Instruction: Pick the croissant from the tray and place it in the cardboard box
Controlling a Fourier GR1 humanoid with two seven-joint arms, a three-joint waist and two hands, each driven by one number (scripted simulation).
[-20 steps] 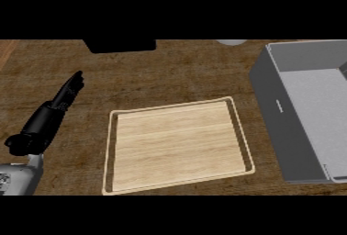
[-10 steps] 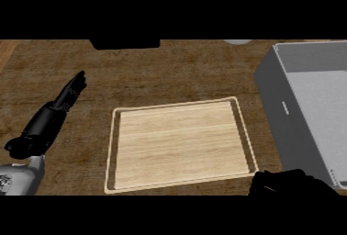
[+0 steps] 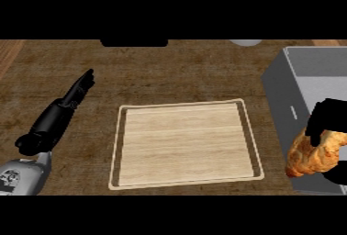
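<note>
With our right robot hand point(image 3: 330, 120) pinching the croissant point(image 3: 313, 153) over the box point(image 3: 298, 87) wall, we might catch that edge and spill it onto the tabletop point(image 3: 176, 73).

The grey box point(image 3: 298, 92) runs off the right edge. The black right hand point(image 3: 327, 120) covers the top of the golden-brown croissant point(image 3: 313, 153); how its fingers sit cannot be told.

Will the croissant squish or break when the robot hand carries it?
Probably a little. The croissant looks flaky and puffy, so it is likely light and easy to crush. The right robot hand grips only its right part, so the hanging part might bend or shed flakes. Its bumpy crust should not slip much.
</note>
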